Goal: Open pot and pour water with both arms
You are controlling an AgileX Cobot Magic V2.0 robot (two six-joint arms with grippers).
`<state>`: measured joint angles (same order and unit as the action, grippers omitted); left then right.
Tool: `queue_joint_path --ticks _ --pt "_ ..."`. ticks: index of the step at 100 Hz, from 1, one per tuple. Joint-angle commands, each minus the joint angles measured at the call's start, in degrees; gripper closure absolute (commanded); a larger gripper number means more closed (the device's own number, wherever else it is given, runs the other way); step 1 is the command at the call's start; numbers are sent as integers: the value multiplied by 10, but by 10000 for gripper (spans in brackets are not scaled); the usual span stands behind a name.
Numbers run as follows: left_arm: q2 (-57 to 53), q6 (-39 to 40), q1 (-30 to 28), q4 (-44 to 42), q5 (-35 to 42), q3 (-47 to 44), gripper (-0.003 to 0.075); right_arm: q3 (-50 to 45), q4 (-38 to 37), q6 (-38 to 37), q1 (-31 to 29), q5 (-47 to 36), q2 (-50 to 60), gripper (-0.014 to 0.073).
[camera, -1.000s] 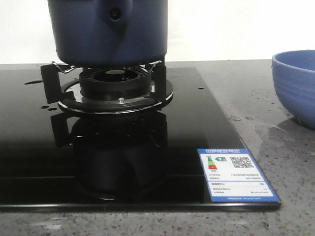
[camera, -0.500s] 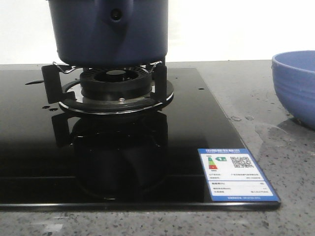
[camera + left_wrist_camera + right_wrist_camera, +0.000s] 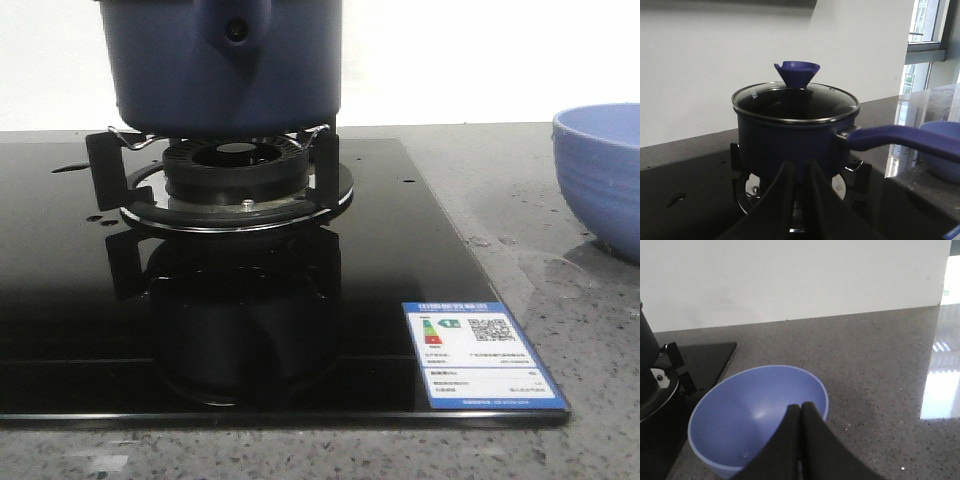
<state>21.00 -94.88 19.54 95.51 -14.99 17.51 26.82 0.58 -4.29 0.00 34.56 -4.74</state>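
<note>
The dark navy pot (image 3: 220,70) sits on the burner (image 3: 235,175), with its round hole facing front. In the left wrist view the pot (image 3: 790,140) wears a glass lid (image 3: 795,102) with a blue knob (image 3: 796,72), and its blue handle (image 3: 900,140) points toward the bowl. My left gripper (image 3: 800,167) is low in front of the pot and clear of it. Its fingers are together but for a thin gap, and it is empty. My right gripper (image 3: 801,407) is shut and empty, just above the near rim of the bowl (image 3: 750,410). Neither gripper shows in the front view.
The black glass cooktop (image 3: 380,260) carries a blue label (image 3: 485,352) at its front right corner. The light blue bowl (image 3: 605,170) stands on the grey stone counter to the right of the cooktop, with water drops beside it. A white wall runs behind.
</note>
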Motion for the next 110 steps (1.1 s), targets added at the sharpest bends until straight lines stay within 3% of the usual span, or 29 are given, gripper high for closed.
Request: queue_joint_path --ticks 1,22,79,90,99,104,110 --pt "-36 7 4 17 -4 -10 741 12 -1 7 -2 -51 -1 663" --pt "-96 7 4 21 -5 -20 741 12 -1 7 -2 -51 -1 663" --pt "-98 7 4 21 -4 -21 741 12 -1 7 -2 -51 -1 663" --pt "-98 5 3 11 37 -22 741 12 -1 7 -2 -51 -1 663" --pt "-98 43 3 -92 71 -22 741 12 -1 7 -2 -51 -1 663" --pt "-98 136 3 -206 86 -22 741 12 -1 7 -2 -51 -1 663" --pt "-98 321 3 -404 99 -22 741 12 -1 7 -2 -51 -1 663"
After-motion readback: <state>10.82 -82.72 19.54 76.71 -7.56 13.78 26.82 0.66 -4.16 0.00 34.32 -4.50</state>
